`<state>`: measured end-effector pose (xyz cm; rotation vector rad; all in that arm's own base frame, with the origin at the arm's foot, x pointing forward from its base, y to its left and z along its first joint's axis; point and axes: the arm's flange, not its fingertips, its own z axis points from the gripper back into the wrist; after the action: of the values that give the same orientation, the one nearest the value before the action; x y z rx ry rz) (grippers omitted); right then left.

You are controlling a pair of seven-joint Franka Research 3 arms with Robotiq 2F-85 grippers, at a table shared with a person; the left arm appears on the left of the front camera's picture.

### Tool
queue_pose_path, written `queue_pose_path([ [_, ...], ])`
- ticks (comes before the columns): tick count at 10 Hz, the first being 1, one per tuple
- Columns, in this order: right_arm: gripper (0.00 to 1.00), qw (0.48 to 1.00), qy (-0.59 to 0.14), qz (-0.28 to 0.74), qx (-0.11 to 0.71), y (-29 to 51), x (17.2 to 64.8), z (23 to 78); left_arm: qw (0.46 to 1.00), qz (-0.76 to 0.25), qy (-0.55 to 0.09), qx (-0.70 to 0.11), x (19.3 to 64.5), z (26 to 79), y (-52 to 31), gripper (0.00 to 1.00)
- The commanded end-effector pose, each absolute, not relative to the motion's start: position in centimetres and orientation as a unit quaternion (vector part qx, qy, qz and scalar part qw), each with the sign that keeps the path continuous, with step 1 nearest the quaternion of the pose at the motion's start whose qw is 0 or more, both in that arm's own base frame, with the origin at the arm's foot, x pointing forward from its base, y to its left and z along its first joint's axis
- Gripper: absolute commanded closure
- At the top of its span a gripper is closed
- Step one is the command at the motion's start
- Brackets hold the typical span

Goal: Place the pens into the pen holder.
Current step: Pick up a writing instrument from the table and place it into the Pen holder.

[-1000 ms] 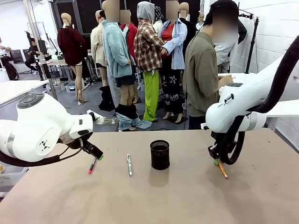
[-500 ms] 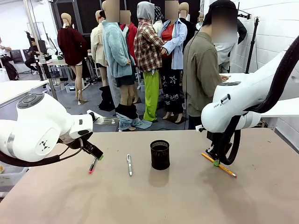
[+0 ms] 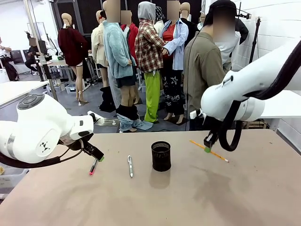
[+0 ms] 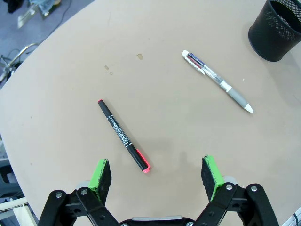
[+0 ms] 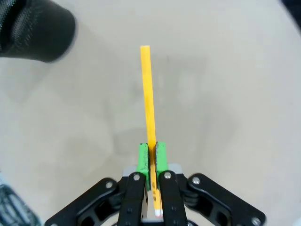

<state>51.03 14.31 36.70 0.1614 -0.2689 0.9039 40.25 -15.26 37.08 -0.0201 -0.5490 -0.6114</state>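
The right pincer (image 3: 207,149) is gripping the orange-yellow pencil (image 3: 217,155) tightly between its green pads and holding it clear of the table (image 3: 188,202). In the front view the pencil is slanting, with its higher end pointing toward picture left and its lower end trailing to the right. The pen holder (image 3: 161,156) is standing at frame centre, to the left of this pincer and lower than it. The raised end is therefore already facing the cup but is well short of it.

In the right wrist view the pencil is running straight up the frame from the pads. The blurred holder is sitting in the upper left corner, off to the side of the tip. To my eye the pencil needs swinging left over the mouth and tipping nearer upright before release.

The left pincer (image 4: 157,172) is hovering with its jaws spread wide over the red and black pen (image 4: 123,135), which is lying diagonally on the table, its red end nearest the pads. The silver-white pen (image 4: 217,81) is lying between that pen and the holder. No pen is sticking out of the holder, so it appears empty.
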Motion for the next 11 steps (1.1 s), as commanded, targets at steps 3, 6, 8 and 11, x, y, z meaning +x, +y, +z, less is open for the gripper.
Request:
queue_pose_path([
  [3, 1.0, 0.748, -0.259, 0.562, 0.24, 15.2, 49.9, 38.5, 0.917, -0.295, -0.267, -0.01, 40.3, 37.1, -15.1, 0.0],
  [6, 1.0, 0.635, -0.343, 0.606, 0.335, 19.4, 50.2, 40.2, 0.917, -0.295, -0.267, -0.01, 40.3, 37.1, -15.1, 0.0],
  [8, 1.0, 0.575, -0.382, 0.616, 0.38, 22.3, 51.0, 40.7, 0.917, -0.295, -0.267, -0.01, 40.3, 37.1, -15.1, 0.0],
  [11, 1.0, 0.534, -0.385, 0.618, 0.43, 25.5, 52.2, 39.9, 0.917, -0.295, -0.267, -0.01, 40.3, 37.1, -15.1, 0.0],
])
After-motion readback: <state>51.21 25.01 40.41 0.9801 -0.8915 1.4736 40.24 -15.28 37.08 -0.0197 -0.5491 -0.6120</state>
